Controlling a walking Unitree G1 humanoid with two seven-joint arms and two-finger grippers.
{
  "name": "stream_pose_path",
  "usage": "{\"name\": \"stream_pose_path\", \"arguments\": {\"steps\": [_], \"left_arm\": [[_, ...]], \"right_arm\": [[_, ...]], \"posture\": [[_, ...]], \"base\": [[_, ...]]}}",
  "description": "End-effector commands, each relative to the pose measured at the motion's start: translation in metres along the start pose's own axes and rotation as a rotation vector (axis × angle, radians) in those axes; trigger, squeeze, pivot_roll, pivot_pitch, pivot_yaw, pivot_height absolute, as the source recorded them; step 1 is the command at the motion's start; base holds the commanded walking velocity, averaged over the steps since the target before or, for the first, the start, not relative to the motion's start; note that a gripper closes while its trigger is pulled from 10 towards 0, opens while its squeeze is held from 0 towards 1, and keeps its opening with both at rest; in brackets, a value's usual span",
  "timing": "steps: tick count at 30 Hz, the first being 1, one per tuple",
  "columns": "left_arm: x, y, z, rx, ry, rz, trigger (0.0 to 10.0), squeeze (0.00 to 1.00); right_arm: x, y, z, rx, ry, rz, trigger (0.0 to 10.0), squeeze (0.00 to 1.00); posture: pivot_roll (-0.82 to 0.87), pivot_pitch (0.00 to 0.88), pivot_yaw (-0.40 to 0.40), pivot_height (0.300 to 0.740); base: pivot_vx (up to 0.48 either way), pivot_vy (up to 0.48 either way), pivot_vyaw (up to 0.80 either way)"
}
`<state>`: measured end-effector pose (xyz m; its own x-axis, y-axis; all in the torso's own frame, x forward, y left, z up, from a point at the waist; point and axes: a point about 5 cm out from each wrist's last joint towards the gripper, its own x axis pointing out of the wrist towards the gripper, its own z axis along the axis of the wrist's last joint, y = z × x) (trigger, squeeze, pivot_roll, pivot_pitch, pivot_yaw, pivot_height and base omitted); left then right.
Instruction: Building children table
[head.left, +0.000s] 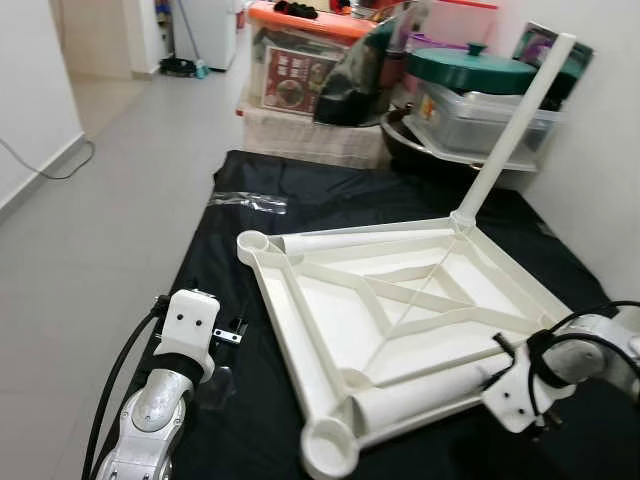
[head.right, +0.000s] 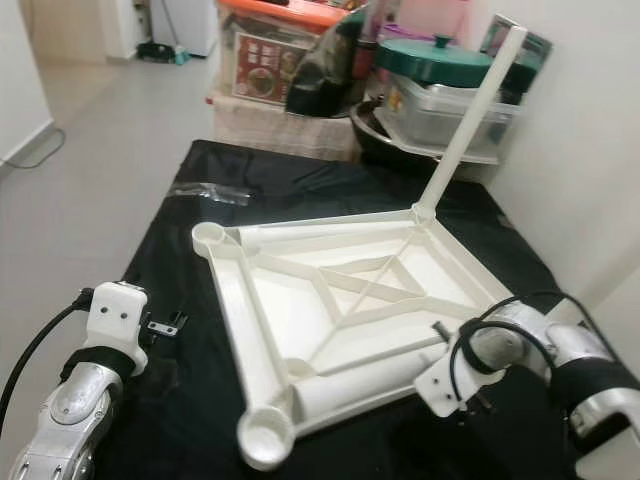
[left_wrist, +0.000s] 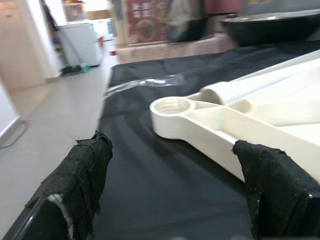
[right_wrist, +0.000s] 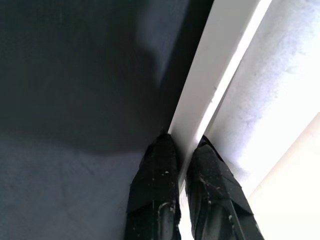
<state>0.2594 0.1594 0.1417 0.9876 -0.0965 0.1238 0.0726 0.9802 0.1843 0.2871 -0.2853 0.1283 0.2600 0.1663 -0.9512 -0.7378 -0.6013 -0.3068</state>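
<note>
R gripper (right_wrist: 179, 165): clamped on tabletop (head.left: 400, 310) rim.
L gripper (left_wrist: 175, 185): fingers apart, nothing held.
Hidden: R fingertips under rim.
Surface: black cloth (head.left: 250, 330), tiled floor (head.left: 110, 200).

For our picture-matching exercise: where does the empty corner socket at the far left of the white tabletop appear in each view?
Left eye view: empty corner socket, left of centre.
Right eye view: same socket, left of centre.
Left wrist view: socket just beyond the open left gripper.
Right wrist view: right gripper pinching the tabletop rim.
Shared landmark: clear plastic bag on the black cloth beyond the socket.
</note>
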Motion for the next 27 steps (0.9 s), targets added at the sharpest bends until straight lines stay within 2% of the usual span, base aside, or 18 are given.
{"name": "stream_pose_path", "arguments": {"steps": [1,5,8,9,10,11,14,15,16,18,20,22,27], "left_arm": [[0.000,-0.004,-0.002,0.000,0.007,-0.014,10.0,0.00],[0.000,-0.005,-0.004,0.002,0.011,-0.015,10.0,0.00],[0.000,-0.009,-0.004,0.001,0.012,-0.024,10.0,0.00],[-0.001,-0.010,-0.004,0.001,0.012,-0.028,10.0,0.00],[-0.001,-0.010,-0.004,0.001,0.012,-0.028,10.0,0.00],[-0.001,-0.009,-0.004,0.004,0.014,-0.031,10.0,0.00],[-0.001,-0.008,-0.005,0.005,0.015,-0.031,10.0,0.00],[-0.001,-0.007,-0.005,0.008,0.017,-0.032,10.0,0.00],[-0.001,-0.007,-0.005,0.008,0.017,-0.032,10.0,0.00],[-0.001,-0.006,-0.005,0.012,0.018,-0.030,10.0,0.00],[-0.001,-0.006,-0.005,0.012,0.018,-0.030,10.0,0.00],[-0.002,-0.005,-0.005,0.013,0.017,-0.028,10.0,0.00],[-0.003,-0.006,-0.006,0.012,0.021,-0.030,10.0,0.00]], "right_arm": [[-0.008,0.000,-0.006,-0.049,0.031,-0.020,0.0,0.00],[-0.012,0.003,-0.015,-0.052,0.073,-0.008,0.0,0.00],[-0.008,0.005,-0.018,-0.076,0.096,-0.031,0.0,0.00],[-0.007,0.000,-0.020,-0.073,0.129,-0.087,2.6,0.00],[-0.007,0.000,-0.020,-0.073,0.129,-0.087,2.6,0.00],[-0.009,-0.011,-0.023,-0.057,0.140,-0.178,10.0,0.00],[-0.011,-0.015,-0.023,-0.038,0.123,-0.207,10.0,0.00],[-0.014,-0.019,-0.022,-0.010,0.091,-0.232,10.0,1.00],[-0.014,-0.019,-0.022,-0.010,0.091,-0.232,10.0,1.00],[-0.021,-0.027,-0.017,0.059,-0.010,-0.273,10.0,1.00],[-0.021,-0.027,-0.017,0.059,-0.010,-0.273,10.0,1.00],[-0.028,-0.033,-0.012,0.100,-0.106,-0.302,10.0,1.00],[-0.039,-0.037,-0.010,0.136,-0.188,-0.306,10.0,1.00]], "posture": [[0.04,0.000,-0.165,0.740],[0.04,0.000,-0.164,0.740],[0.04,0.000,-0.161,0.740],[0.05,0.000,-0.163,0.740],[0.05,0.000,-0.163,0.740],[0.05,0.000,-0.157,0.740],[0.05,0.000,-0.157,0.740],[0.05,0.000,-0.157,0.740],[0.05,0.000,-0.157,0.740],[0.05,0.000,-0.157,0.740],[0.05,0.000,-0.157,0.740],[0.05,0.000,-0.162,0.740],[0.04,0.000,-0.150,0.740]], "base": [[0.000,0.000,0.00],[0.000,0.000,0.00],[0.000,0.000,0.00],[0.000,0.000,0.00],[0.000,0.000,0.00],[0.000,0.000,0.00],[0.000,0.000,0.00],[0.000,0.000,0.00],[0.000,0.000,0.00],[0.000,0.000,0.00],[0.000,0.000,0.00],[0.000,0.000,0.00],[0.000,0.000,0.00]]}}
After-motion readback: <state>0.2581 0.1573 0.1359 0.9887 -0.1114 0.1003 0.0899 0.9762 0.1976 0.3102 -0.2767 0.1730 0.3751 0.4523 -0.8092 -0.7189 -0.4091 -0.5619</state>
